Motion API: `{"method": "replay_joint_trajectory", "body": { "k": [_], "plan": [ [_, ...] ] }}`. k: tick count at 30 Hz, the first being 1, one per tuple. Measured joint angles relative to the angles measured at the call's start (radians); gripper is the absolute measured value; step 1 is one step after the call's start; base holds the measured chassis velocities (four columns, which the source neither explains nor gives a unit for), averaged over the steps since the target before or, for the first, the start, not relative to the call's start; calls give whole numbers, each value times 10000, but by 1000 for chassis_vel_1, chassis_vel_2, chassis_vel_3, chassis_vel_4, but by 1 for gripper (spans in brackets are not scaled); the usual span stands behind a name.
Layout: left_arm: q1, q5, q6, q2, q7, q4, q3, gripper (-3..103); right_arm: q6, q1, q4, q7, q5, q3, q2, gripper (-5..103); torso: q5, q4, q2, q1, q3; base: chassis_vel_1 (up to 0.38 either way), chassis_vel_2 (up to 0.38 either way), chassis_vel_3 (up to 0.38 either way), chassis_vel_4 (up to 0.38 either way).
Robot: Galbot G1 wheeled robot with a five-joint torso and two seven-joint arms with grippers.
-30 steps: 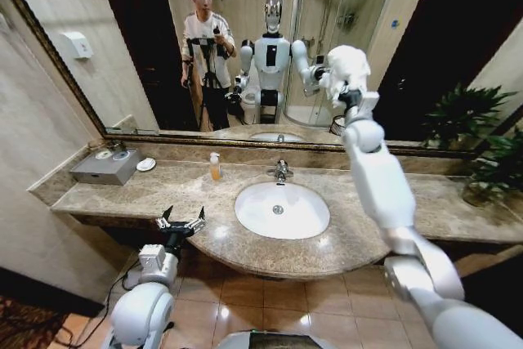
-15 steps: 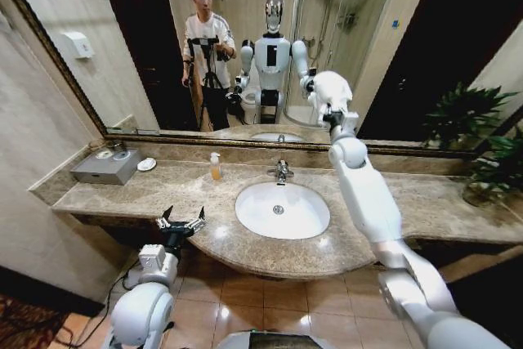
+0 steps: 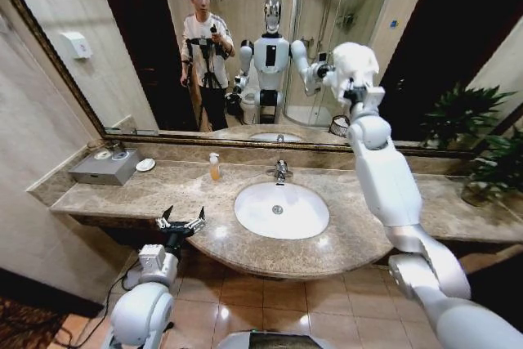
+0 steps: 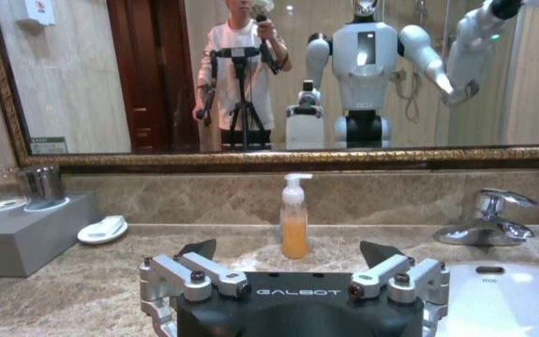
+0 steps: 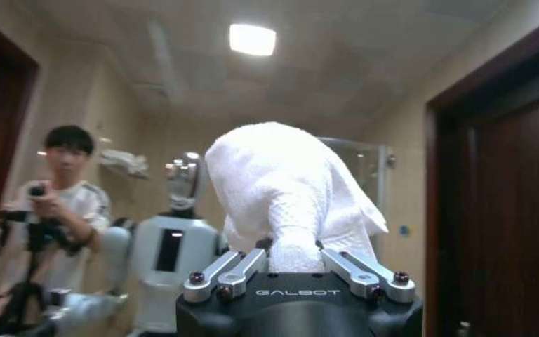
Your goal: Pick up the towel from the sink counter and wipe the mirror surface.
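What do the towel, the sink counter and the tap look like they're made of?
The towel, clamped in the right gripper, looks like white terry cloth: fluffy, looped surface. The sink counter seems polished marble or similar stone: mottled beige-brown, glossy reflections. The tap appears chrome-plated metal: bright mirror-like shine.

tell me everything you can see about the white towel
The small white fluffy terry towel is a thick, soft wad bunched into a rounded lump with loose folds hanging down one side. The right gripper is shut on its lower end, with the fingers pinching the cloth from both sides. It is held high, up at the large bronze-framed wall mirror, well above the mottled beige marble sink counter. It looks dry and clean.
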Motion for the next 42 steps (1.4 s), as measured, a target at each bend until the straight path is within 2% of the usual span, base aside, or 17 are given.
{"method": "replay_joint_trajectory", "body": {
  "k": [7, 14, 21, 28, 35, 39, 42],
  "plan": [
    [0, 0, 0, 0, 0, 0, 0, 100, 9, -822, -235, 55, -117, -144, 412, 14, 3, -1, 0, 1, 0, 0, 0, 0, 0],
    [0, 0, 0, 0, 0, 0, 0, 100, 64, -1618, -118, 56, 186, 523, -49, 14, 8, -8, 0, 0, 1, 0, 0, 0, 0],
    [0, 0, 0, 0, 0, 0, 0, 100, 200, -825, 2, 86, 476, 310, -475, 14, 3, -4, 0, 0, 0, 0, 0, 0, 0],
    [0, 0, 0, 0, 0, 0, 0, 100, 177, -563, 753, 252, 884, -387, -359, 14, 1, -3, 0, 1, 0, 0, 0, 0, 0],
    [0, 0, 0, 1, 0, 0, 0, 100, 25, -1688, 1750, 391, 1035, -735, -406, 14, 2, -4, 0, 1, 0, 0, 0, 0, 0],
    [0, 0, 0, -1, 0, 0, 0, 100, 62, -3327, 3142, 774, 996, -587, -460, 14, 4, -6, 0, 1, 0, 0, 0, 0, 0],
    [0, 0, 0, -2, -1, 0, -1, 100, 173, -4394, 4119, 778, 724, -275, -438, 14, 2, 0, 0, 0, -1, 0, 0, 0, 0]
  ]
}}
